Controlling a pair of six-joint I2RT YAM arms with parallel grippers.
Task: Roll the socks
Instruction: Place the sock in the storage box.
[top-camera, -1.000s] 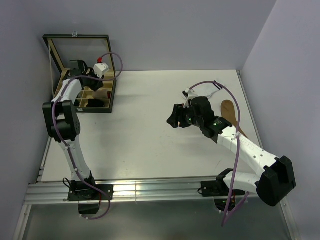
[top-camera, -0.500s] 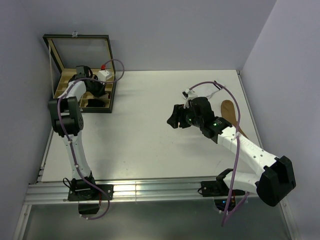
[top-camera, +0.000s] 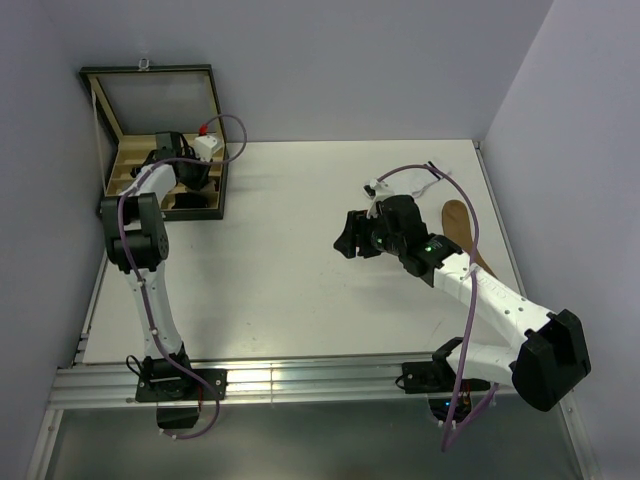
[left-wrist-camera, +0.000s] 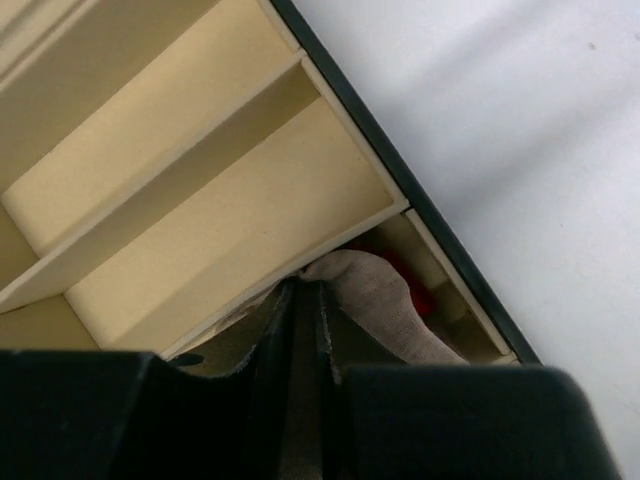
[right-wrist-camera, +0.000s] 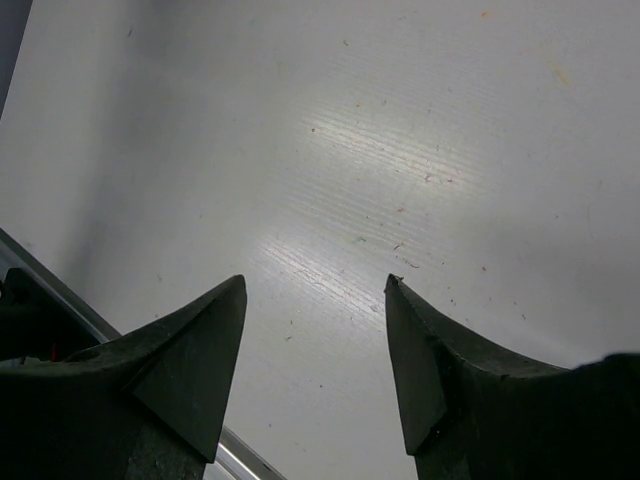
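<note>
Jaws of my left gripper (left-wrist-camera: 305, 292) stand almost together, with only a thin slit between them, low in a compartment along the rim of the wooden box (left-wrist-camera: 440, 215) at the far left of the surface (top-camera: 290, 280). They sit right against the beige sock (left-wrist-camera: 372, 298), whose red cuff (left-wrist-camera: 415, 292) shows at the compartment's end, but I cannot tell whether any cloth is pinched. I judge the arm is pressing that sock down into its compartment, since the jaws went down nearly closed. My right gripper (right-wrist-camera: 315, 285) hangs above bare surface near the middle, jaws wide apart and nothing between them. A brown sock (top-camera: 462, 228) lies flat by the right edge, just behind that arm, untouched. In the way are the box's dark rim and the divider walls, which close around the left gripper. The raised lid (top-camera: 150, 100) stands behind, and a purple cable (top-camera: 236, 128) loops over the wrist. A dark shape (top-camera: 195, 203) fills the near compartment; what it is I cannot tell.
</note>
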